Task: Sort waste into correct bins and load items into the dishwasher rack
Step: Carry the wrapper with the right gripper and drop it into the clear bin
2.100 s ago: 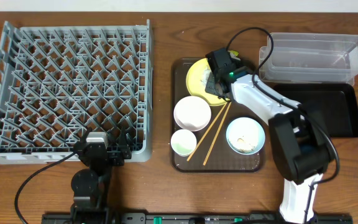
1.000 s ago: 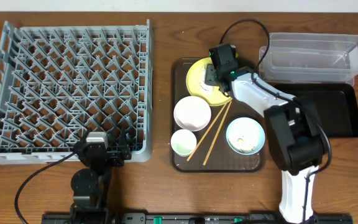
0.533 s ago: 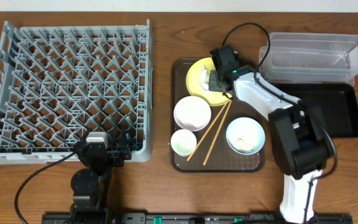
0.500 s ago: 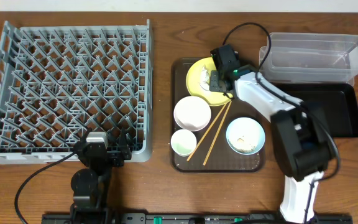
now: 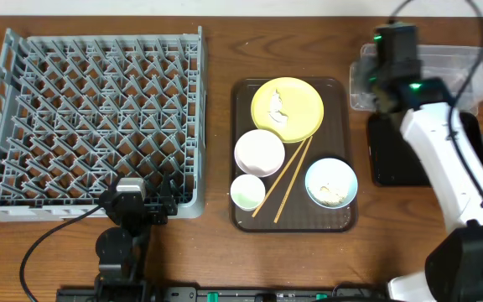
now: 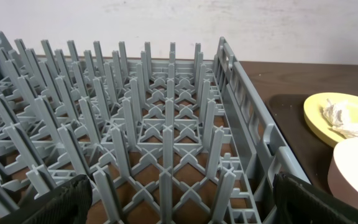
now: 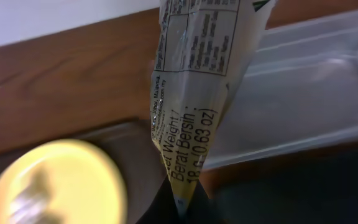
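Holding white scraps: yellow plate, blue bowl; right pincer clamping wrapper.

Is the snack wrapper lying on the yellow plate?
No, the wrapper is pinched in the right gripper near the clear container, and the yellow plate holds only white scraps.

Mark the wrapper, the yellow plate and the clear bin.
wrapper (image 7: 191,93), right wrist view, printed middle panel.
yellow plate (image 5: 304,109), overhead view, bare right side.
clear bin (image 5: 464,80), overhead view, bare floor, right half.
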Controlling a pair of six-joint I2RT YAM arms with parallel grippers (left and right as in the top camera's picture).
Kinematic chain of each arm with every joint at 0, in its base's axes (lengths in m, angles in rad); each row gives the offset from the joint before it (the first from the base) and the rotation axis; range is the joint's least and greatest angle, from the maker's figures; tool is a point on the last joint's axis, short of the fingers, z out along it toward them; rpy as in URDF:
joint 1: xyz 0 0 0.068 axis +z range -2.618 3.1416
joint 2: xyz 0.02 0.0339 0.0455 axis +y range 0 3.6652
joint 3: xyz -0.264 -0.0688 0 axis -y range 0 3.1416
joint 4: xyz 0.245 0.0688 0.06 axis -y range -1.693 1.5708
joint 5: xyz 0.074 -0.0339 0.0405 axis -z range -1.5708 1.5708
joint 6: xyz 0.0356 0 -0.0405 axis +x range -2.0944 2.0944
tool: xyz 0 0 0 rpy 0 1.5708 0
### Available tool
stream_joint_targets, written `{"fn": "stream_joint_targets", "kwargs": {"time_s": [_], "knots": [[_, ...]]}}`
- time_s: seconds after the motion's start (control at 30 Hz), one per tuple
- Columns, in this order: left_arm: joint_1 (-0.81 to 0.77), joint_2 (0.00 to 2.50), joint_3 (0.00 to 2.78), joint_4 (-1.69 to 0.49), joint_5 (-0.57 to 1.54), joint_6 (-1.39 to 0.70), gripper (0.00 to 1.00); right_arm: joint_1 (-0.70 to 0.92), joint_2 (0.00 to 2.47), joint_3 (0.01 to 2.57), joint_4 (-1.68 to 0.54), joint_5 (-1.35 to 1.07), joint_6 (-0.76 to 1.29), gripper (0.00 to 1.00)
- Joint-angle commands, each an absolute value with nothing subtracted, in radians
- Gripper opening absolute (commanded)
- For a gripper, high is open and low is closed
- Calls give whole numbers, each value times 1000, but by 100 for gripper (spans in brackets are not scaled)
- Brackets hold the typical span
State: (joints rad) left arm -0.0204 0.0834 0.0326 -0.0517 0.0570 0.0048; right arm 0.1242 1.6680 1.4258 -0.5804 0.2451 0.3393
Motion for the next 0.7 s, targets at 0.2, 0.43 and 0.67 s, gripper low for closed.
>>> {"fn": "stream_joint_targets", "kwargs": {"time_s": [0.2, 0.43, 0.67], "knots": [[-16, 82, 43, -70, 71, 14, 94, -52, 1736, 1427, -579, 306, 632, 1], [-16, 82, 43, -70, 71, 14, 94, -71, 1787, 1426, -538, 208, 883, 1], [-16, 82, 43, -70, 71, 14, 94, -68, 1846, 1426, -504, 186, 934, 32]]}}
